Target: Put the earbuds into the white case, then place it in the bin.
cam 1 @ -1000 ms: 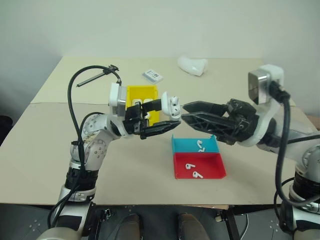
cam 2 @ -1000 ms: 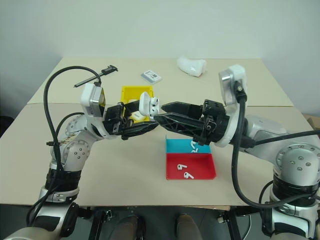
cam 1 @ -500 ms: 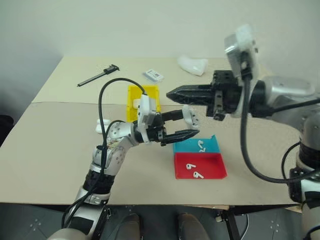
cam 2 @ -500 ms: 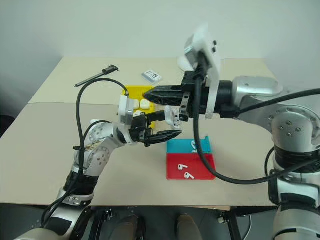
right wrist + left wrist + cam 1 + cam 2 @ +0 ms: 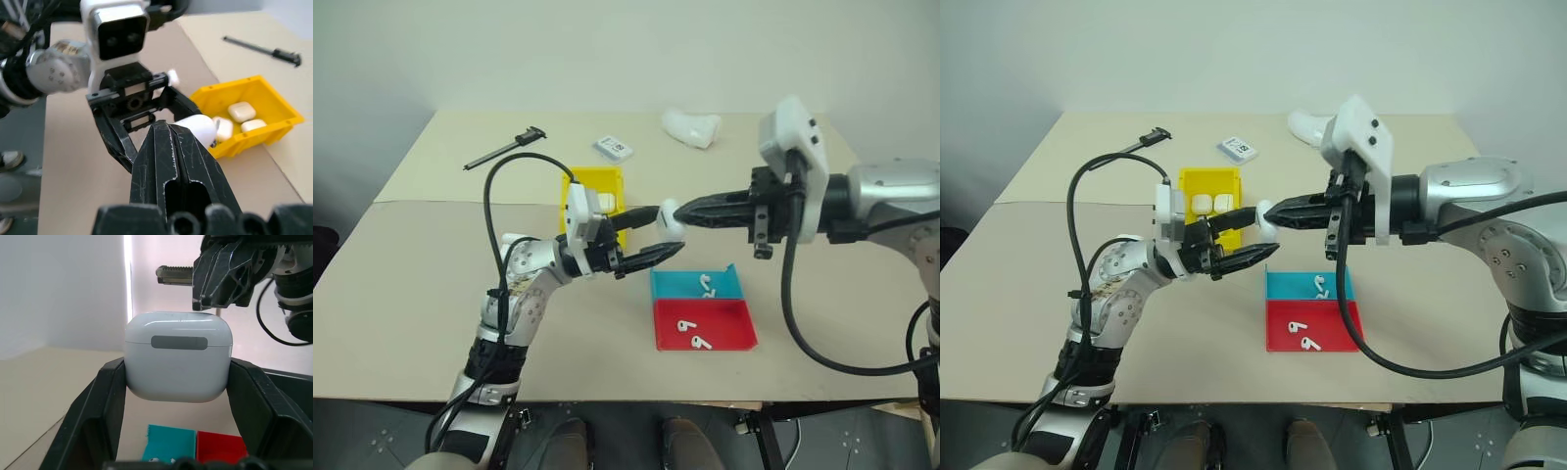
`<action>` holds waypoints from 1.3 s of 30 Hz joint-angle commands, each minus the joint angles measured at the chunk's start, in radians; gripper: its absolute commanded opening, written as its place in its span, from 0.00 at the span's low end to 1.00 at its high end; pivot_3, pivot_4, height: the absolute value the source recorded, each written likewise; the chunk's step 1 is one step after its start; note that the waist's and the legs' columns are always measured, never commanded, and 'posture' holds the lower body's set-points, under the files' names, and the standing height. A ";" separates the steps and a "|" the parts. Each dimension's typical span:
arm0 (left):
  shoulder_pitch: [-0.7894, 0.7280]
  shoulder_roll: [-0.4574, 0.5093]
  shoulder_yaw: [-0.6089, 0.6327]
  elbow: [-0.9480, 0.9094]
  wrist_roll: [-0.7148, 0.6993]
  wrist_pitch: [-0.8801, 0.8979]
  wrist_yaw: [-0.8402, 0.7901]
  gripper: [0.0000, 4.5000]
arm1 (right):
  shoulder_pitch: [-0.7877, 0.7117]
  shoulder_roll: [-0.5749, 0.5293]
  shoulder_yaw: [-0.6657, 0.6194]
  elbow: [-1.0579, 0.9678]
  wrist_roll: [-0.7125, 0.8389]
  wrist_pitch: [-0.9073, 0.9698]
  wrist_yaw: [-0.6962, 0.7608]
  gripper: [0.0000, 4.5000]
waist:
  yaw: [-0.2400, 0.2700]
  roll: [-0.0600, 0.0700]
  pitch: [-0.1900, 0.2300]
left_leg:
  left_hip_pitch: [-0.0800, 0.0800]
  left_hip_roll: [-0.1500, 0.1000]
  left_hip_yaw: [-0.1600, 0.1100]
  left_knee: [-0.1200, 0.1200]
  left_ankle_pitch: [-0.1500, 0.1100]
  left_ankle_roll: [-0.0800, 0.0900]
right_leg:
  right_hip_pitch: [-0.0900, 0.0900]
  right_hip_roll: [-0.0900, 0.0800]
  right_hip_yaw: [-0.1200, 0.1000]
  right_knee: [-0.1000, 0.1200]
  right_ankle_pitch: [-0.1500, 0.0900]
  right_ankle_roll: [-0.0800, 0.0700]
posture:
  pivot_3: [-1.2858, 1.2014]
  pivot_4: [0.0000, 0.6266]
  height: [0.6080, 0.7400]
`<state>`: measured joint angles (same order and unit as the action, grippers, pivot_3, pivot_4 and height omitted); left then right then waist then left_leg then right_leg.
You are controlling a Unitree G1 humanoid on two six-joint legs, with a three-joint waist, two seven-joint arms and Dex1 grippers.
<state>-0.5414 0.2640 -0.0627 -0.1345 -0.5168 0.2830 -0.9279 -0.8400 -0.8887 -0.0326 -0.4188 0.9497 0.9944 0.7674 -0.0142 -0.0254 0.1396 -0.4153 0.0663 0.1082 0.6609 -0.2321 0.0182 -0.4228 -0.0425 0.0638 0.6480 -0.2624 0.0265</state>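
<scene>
Since a sec ago R gripper (image 5: pixel 674 210) rolled over and clenched, tips now at the white case (image 5: pixel 178 361); L gripper (image 5: pixel 661 235) grasps case by its sides, held above table near the bin (image 5: pixel 576 184); lid looks closed, seam level, lid-end toward R arm; step: closing case lid; next I'd guess release case into yellow bin w/ L gripper.

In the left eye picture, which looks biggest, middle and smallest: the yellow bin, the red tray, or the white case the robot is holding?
Largest to smallest as they look:
1. red tray
2. yellow bin, partly hidden by the arm, so close to the tray
3. white case, held nearer the camera yet plainly smallest
</scene>
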 commanded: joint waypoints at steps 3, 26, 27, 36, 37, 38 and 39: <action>-0.013 -0.089 0.100 -0.027 0.164 -0.045 0.406 0.62 | 0.111 0.058 -0.123 -0.098 -0.062 -0.051 -0.186 0.00 | 0.006 0.000 0.000 | 0.000 -0.001 0.000 0.000 0.000 0.000 | 0.001 -0.001 0.000 0.000 0.000 0.000 | 0.52 0.24 1.00; -0.128 -0.087 0.107 0.282 0.367 -0.112 0.630 1.00 | 0.238 0.209 0.068 -0.277 -0.284 0.020 -0.409 0.00 | 0.000 0.000 0.000 | -0.001 -0.001 0.001 0.000 0.001 -0.001 | -0.001 0.000 0.000 0.000 0.001 0.001 | 0.52 0.24 1.00; -0.108 -0.062 0.116 0.228 0.335 -0.086 0.591 1.00 | 0.252 0.209 0.061 -0.280 -0.290 0.014 -0.411 0.00 | -0.003 0.000 0.000 | -0.001 -0.001 0.001 0.000 0.001 -0.001 | -0.001 0.000 0.000 0.000 0.001 0.001 | 0.52 0.24 1.00; 0.307 0.406 0.325 -0.397 -0.123 0.250 0.135 1.00 | 0.553 0.235 -0.030 -0.246 -0.389 -0.275 -0.300 0.00 | -0.010 0.000 0.000 | 0.001 0.001 0.003 -0.001 0.002 -0.003 | 0.000 -0.001 0.001 0.001 0.001 0.001 | 0.52 0.24 1.00; 0.352 0.448 0.360 -0.437 -0.169 0.274 0.107 1.00 | 0.583 0.223 -0.041 -0.233 -0.396 -0.297 -0.274 0.00 | -0.007 0.000 -0.001 | 0.002 0.001 0.003 -0.001 0.002 -0.003 | 0.001 -0.001 0.000 0.000 0.001 0.001 | 0.52 0.24 1.00; 0.402 0.484 0.400 -0.475 -0.205 0.300 0.095 1.00 | 0.608 0.209 -0.056 -0.221 -0.395 -0.309 -0.251 0.00 | -0.003 0.000 0.000 | 0.004 0.001 0.003 -0.001 0.001 -0.003 | 0.002 -0.001 0.000 0.000 0.001 0.001 | 0.52 0.24 1.00; 0.435 0.506 0.424 -0.502 -0.228 0.316 0.097 1.00 | 0.627 0.199 -0.069 -0.215 -0.393 -0.320 -0.234 0.00 | 0.000 0.000 0.000 | 0.005 0.001 0.003 -0.001 0.001 -0.003 | 0.003 -0.002 0.000 0.000 0.000 0.001 | 0.52 0.24 1.00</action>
<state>-0.1170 0.7527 0.3107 -0.5608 -0.6779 0.5717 -0.8077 -0.2145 -0.6736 -0.0511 -0.6233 0.5647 0.7264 0.4993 -0.0144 -0.0252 0.1391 -0.4100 0.0671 0.1116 0.6603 -0.2307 0.0153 -0.4193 -0.0443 0.0641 0.6478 -0.2620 0.0279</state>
